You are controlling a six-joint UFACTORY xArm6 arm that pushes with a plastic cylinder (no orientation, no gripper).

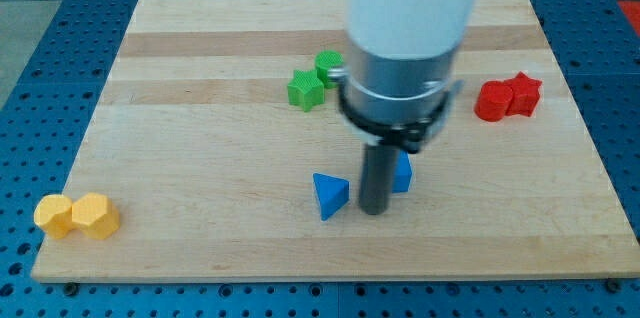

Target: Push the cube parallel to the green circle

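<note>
My tip [374,212] rests on the wooden board at the view's lower middle. A blue cube [402,172] sits just right of and behind the rod, mostly hidden by it and touching or nearly touching it. A blue triangle block [329,195] lies just left of the tip, a small gap away. A green circle block [328,64] sits at the upper middle, partly hidden by the arm, with a green star block [306,89] touching its lower left.
A red circle block [491,100] and a red star block [523,94] sit together at the right. Two yellow blocks [76,215] lie at the lower left corner. The board edge [320,278] runs along the bottom.
</note>
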